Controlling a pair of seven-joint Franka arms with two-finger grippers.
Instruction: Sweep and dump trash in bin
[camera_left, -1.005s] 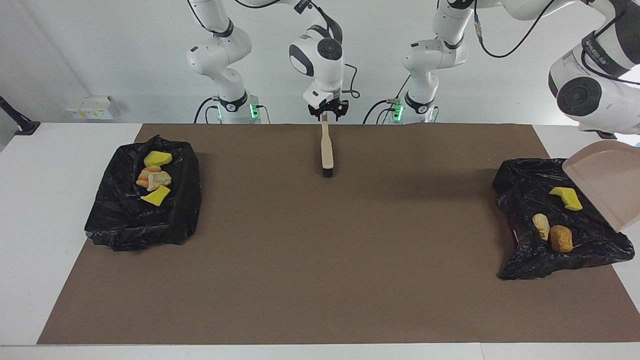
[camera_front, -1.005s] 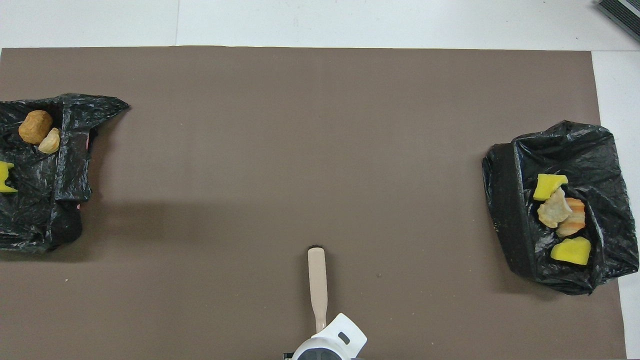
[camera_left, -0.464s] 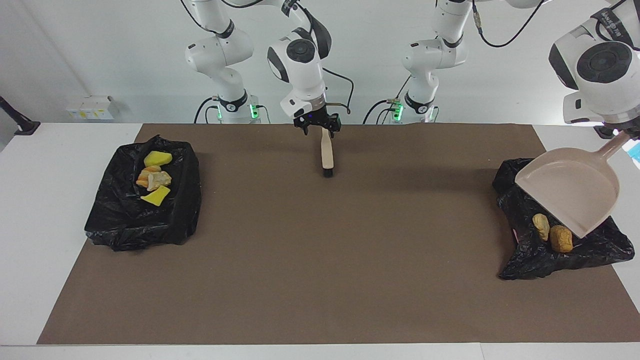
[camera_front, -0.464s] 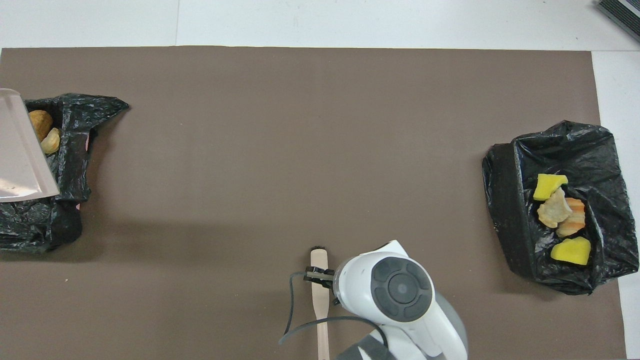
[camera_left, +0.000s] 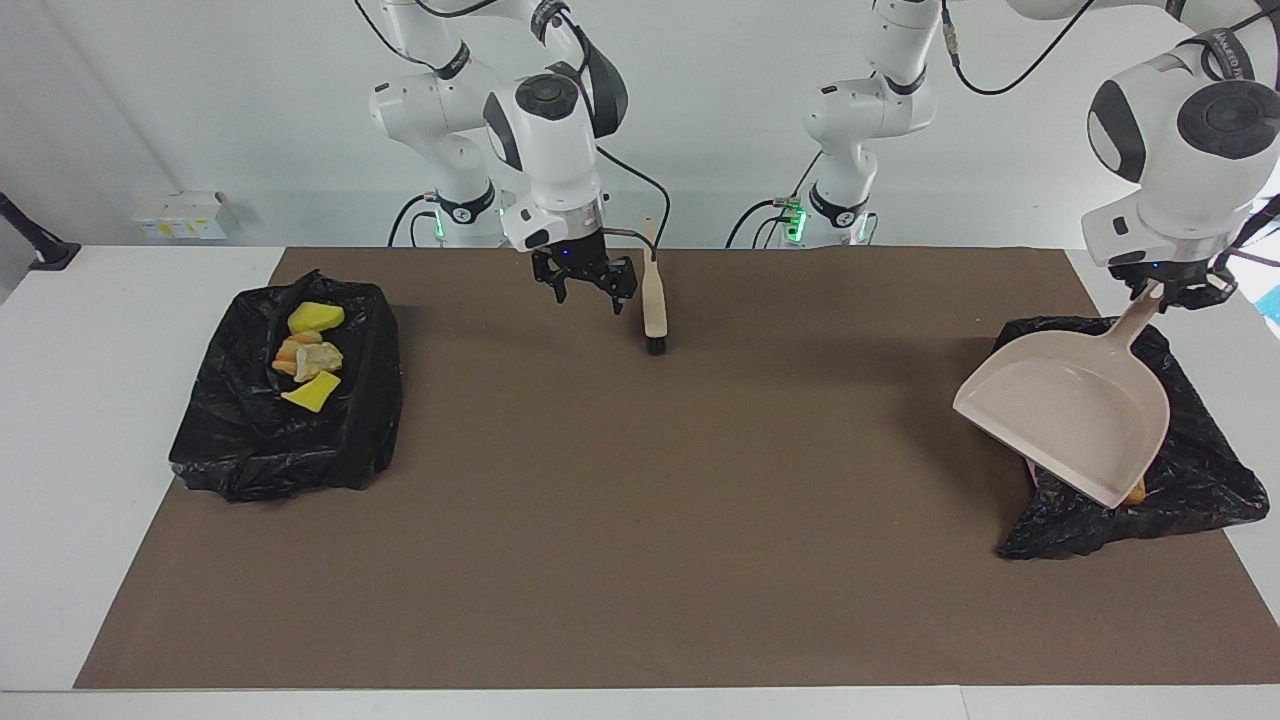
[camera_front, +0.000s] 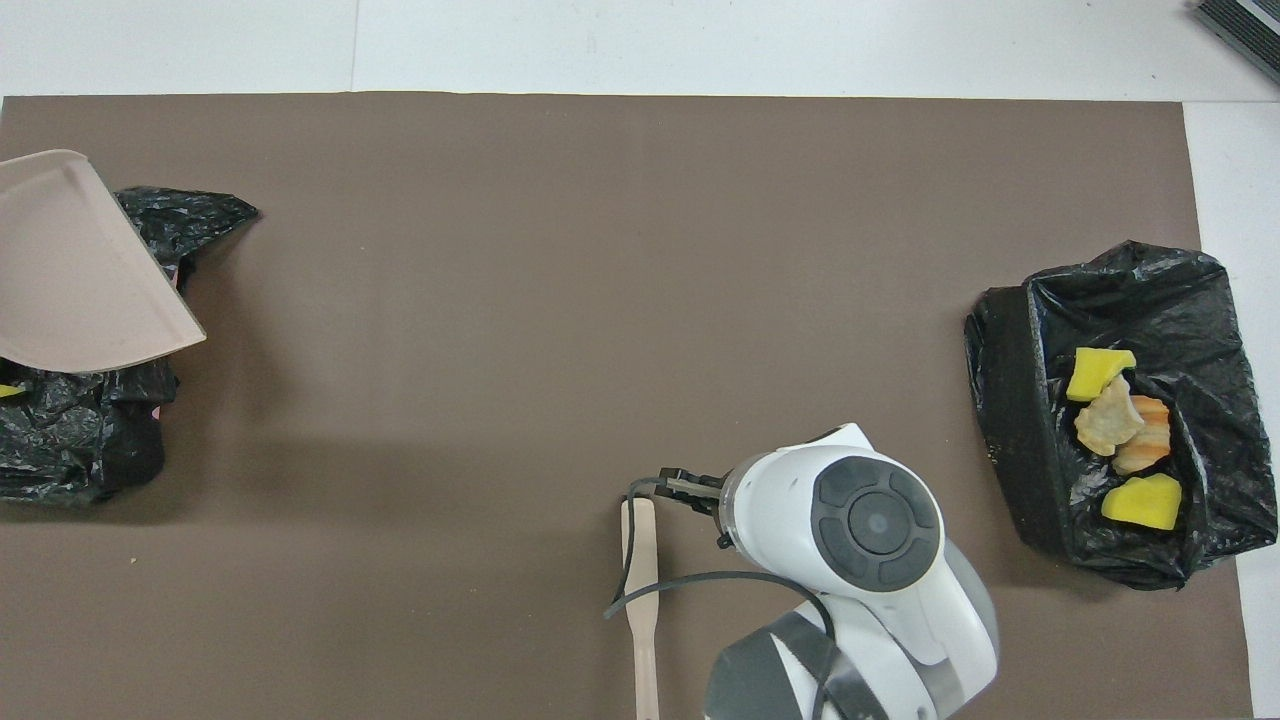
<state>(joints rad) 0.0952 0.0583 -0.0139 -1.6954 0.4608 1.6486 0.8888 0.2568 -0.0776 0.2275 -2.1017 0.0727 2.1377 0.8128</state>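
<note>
The right hand (camera_left: 585, 283) hung well above the mat (camera_left: 640, 520), just beside the brush (camera_left: 654, 296), fingers spread wide and holding nothing. The left hand (camera_left: 1172, 292) was clamped on the dustpan (camera_left: 1070, 412) handle, the pan tilted over the bag (camera_left: 1195, 470) at the left arm's end of the surface. Four trash (camera_left: 310, 358) scraps lay in the other bag (camera_left: 250, 440) at the right arm's end.

A second earlier the right hand had been partly open near the brush handle; it had since opened fully and shifted sideways. The dustpan had swung down over the bag, hiding most of the three scraps seen there before.
</note>
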